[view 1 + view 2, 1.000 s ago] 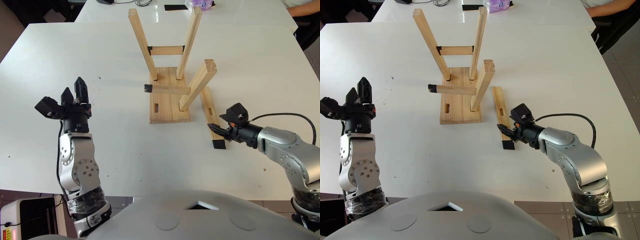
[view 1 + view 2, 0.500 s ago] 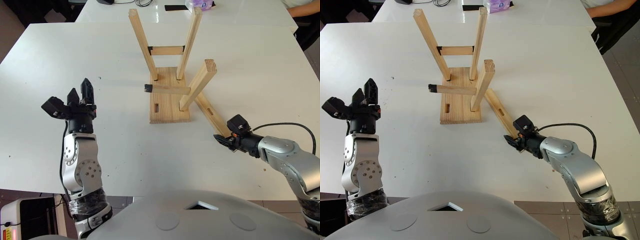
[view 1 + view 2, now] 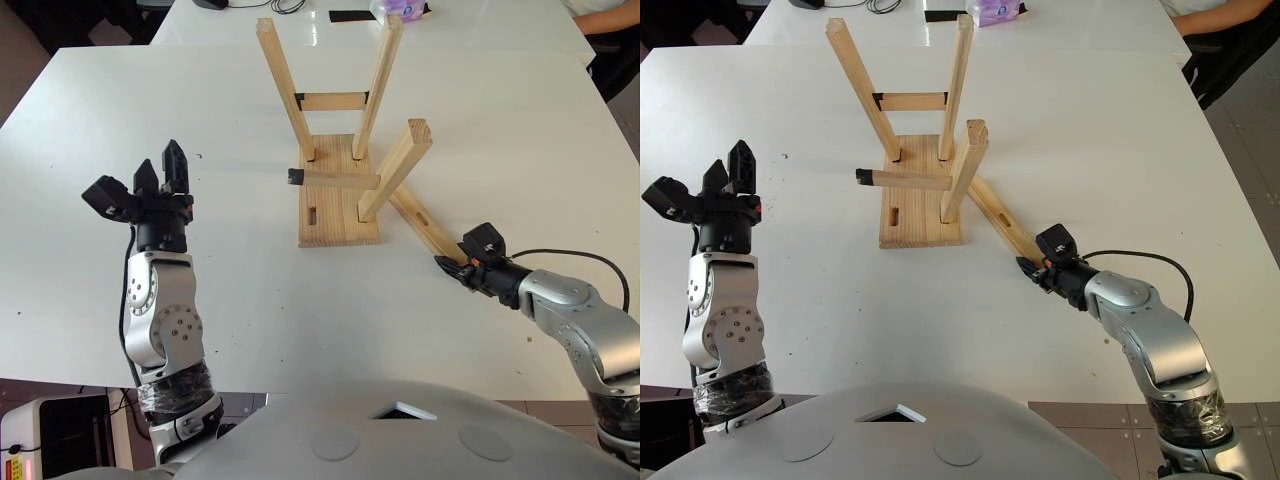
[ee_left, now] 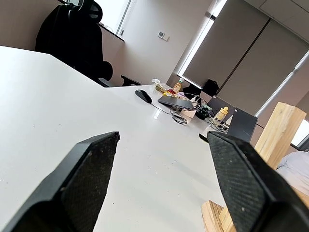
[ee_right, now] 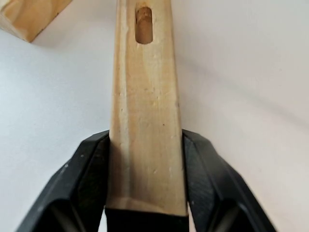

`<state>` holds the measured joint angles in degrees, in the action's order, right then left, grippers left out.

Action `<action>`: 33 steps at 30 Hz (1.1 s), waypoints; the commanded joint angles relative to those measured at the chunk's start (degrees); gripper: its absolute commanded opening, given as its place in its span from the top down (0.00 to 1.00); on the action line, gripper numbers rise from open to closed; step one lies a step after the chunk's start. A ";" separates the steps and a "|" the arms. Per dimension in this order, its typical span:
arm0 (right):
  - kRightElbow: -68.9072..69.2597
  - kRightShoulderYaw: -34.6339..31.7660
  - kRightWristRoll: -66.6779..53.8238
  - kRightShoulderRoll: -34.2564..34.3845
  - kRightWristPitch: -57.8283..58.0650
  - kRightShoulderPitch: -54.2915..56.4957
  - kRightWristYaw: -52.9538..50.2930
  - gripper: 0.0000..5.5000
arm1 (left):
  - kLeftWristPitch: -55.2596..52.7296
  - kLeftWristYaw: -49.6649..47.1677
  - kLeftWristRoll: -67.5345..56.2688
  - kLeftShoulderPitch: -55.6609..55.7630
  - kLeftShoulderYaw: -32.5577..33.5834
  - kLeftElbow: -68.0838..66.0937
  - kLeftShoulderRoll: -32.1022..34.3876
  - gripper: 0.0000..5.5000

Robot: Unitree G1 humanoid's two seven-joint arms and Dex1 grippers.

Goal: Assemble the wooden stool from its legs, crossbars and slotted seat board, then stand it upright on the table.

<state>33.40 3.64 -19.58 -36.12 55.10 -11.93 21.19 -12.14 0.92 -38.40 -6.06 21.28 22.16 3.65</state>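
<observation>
1. Nearest, at the bench's (image 3: 500, 130) near right, the right claw (image 3: 452, 268) is clamped on the black-capped end of the loose leg (image 3: 420, 225), with a pad on each side. Gripping so far out at the tip, the leg would likely sag or twist in the pads once lifted.
2. The left claw (image 3: 140, 180) hangs over the bench's left side, spread wide and holding nothing.
3. The loose leg lies flat. Its long axis runs diagonally from the claw toward the far left, with the mortise (image 5: 143, 24) facing up. Its far end sits at the foot of the tilted leg (image 3: 395, 168); I cannot tell whether they touch.
4. A push along that axis could knock the tilted leg out of the seat board (image 3: 335, 200) and take its jutting crossbar (image 3: 335, 178) with it.
5. The seat board lies flat mid-bench with one slot (image 3: 313, 215) unfilled.
6. Farthest, two legs stand joined by a second crossbar (image 3: 333, 100).
</observation>
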 commanded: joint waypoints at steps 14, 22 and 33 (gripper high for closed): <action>-56.24 -30.06 -17.05 12.61 -30.93 67.61 -0.28 0.63 | -4.63 -2.94 7.01 33.56 -2.64 -11.52 13.66 0.39; -40.16 -17.97 -21.49 13.34 -28.45 73.75 17.84 0.63 | -11.75 11.92 -2.70 41.21 -6.96 -6.31 17.56 0.39; -34.99 -17.34 -35.64 12.21 -12.14 73.38 26.20 0.63 | -27.74 14.01 -21.76 57.68 -4.83 -14.07 20.36 0.39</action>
<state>-2.89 -11.50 -51.89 -24.77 40.92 59.36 50.11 -37.61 18.12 -59.74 48.89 16.15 10.20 23.51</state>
